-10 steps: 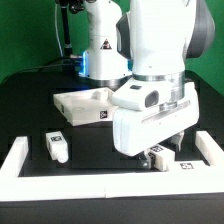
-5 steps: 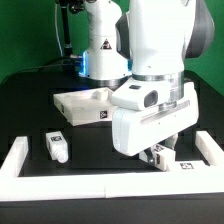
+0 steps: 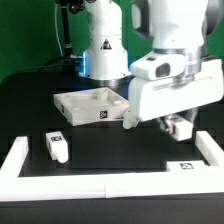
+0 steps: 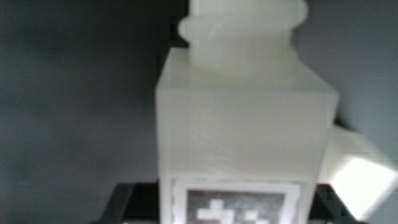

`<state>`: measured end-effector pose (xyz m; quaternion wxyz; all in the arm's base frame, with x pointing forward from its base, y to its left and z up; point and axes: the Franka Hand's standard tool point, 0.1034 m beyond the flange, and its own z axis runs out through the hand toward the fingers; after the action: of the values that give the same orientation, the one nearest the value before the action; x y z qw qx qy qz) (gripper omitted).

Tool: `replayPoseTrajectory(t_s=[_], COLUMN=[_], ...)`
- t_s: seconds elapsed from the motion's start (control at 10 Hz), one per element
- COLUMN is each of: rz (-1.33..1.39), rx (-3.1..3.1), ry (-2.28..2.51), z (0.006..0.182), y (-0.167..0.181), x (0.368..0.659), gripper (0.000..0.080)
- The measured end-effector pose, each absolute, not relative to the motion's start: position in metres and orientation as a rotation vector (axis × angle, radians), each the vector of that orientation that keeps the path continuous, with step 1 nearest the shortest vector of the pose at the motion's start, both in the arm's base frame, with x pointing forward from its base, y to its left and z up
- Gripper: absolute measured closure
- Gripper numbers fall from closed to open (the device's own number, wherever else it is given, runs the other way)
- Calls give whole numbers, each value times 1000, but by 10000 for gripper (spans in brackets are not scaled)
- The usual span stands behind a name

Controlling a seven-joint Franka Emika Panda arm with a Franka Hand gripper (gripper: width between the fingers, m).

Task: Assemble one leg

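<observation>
My gripper [image 3: 179, 124] is shut on a leg [image 3: 181, 128], a stubby white peg, and holds it in the air above the black table at the exterior view's right. In the wrist view this leg [image 4: 240, 110] fills the picture, its square block topped by a rounded stud, with its black-and-white tag [image 4: 238, 206] close to the jaws. A second leg [image 3: 57, 147] with a tag lies on the table at the exterior view's left, far from the gripper.
The large white square panel [image 3: 91, 103] with tags lies at mid-table behind the gripper. A low white border [image 3: 14, 161] rims the table's front and sides. A small tagged white piece [image 3: 184, 166] lies by the right border, below the gripper.
The arm has risen and shifted toward the exterior view's right, lifting the leg off the table near the front right border.
</observation>
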<state>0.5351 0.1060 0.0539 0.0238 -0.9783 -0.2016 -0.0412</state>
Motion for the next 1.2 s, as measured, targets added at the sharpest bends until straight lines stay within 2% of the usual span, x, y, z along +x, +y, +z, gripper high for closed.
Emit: replayPoseTrajectory(t_s=[0.1,0.6,0.7,0.9,1.0,1.2], rz=[-179,-167,-143,-75,-51,-65], rx=[-3027,-3027,-3047,-3070,-3067,-3063], ry=[-643,-639,-525,-335,-279,-291], z=[59,56,58,60,55,52], y=[100,102,107,117,112,106], x=[541,538,522,468,455,452], gripper=[515,515,515,515,515,515])
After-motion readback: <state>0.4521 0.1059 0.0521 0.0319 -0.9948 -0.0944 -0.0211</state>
